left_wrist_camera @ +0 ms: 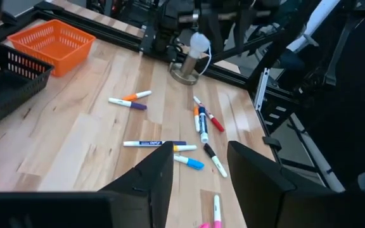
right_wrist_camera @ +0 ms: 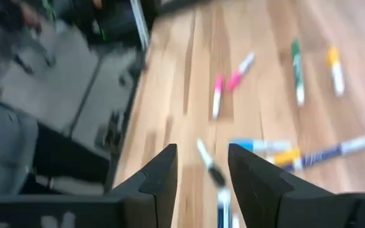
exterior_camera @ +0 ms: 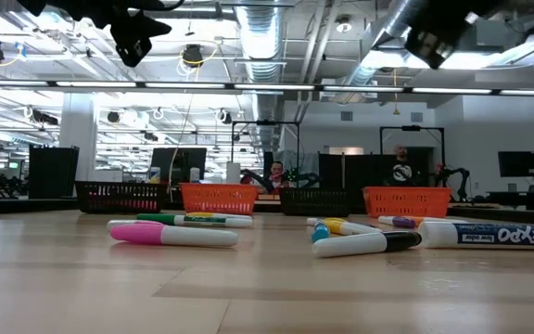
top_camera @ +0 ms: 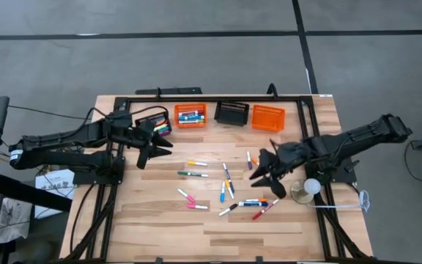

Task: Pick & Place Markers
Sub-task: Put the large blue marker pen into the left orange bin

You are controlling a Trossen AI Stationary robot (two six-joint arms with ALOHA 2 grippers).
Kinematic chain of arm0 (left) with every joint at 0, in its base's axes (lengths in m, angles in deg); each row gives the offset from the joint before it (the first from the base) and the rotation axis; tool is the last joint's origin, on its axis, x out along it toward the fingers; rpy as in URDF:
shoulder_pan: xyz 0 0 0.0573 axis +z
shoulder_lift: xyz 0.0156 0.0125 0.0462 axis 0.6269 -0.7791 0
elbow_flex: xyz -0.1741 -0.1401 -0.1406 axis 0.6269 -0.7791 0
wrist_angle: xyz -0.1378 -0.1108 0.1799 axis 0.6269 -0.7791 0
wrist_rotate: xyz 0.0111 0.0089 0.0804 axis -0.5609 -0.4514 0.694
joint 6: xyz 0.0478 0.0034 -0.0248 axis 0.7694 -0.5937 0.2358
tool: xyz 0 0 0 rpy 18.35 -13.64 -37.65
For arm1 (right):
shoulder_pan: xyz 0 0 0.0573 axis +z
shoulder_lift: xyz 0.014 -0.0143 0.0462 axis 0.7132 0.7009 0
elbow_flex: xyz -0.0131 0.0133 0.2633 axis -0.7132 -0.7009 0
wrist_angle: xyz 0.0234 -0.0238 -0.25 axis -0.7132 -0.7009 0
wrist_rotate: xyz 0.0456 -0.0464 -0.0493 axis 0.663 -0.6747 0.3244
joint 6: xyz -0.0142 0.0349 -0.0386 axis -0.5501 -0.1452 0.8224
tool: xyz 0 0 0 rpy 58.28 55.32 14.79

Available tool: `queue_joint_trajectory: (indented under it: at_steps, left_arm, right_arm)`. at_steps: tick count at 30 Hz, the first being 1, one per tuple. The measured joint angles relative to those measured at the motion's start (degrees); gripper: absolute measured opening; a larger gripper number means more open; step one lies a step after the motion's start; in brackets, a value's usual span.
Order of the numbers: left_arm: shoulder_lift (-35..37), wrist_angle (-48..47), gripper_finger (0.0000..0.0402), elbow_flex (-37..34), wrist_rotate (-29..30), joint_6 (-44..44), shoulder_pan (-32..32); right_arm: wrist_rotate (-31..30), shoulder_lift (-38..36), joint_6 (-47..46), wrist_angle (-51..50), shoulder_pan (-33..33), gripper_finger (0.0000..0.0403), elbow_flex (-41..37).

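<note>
You are working on a pale wooden plank counter [top_camera: 160, 227] with visible grain and a smooth, faintly satin finish. The small capped plastic markers [top_camera: 226, 192] scattered across its middle look smooth and glossy. Along the counter's far edge, the slatted orange plastic baskets [top_camera: 267, 117] and the black slatted plastic basket [top_camera: 231, 112] appear matt. A matt black metal frame [top_camera: 218, 98] borders the counter there.
</note>
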Motion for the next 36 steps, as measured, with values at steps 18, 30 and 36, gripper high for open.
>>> queue_joint_trajectory:
  at_steps: [18,30,36]
  left_arm:
    - [0.0,0.1,0.0148,0.0,0.0,0.0,0.0]
    - [0.0,0.1,0.0148,0.0,0.0,0.0,0.0]
    - [0.0,0.1,0.0148,0.0,0.0,0.0,0.0]
  right_arm:
    - [1.6,11.2,9.3,-7.6,9.0,0.0123,0.0]
    - [2.9,25.4,19.4,-14.8,5.8,0.0141,7.6]
    - [4.0,30.5,21.1,-16.0,4.9,0.0174,9.8]
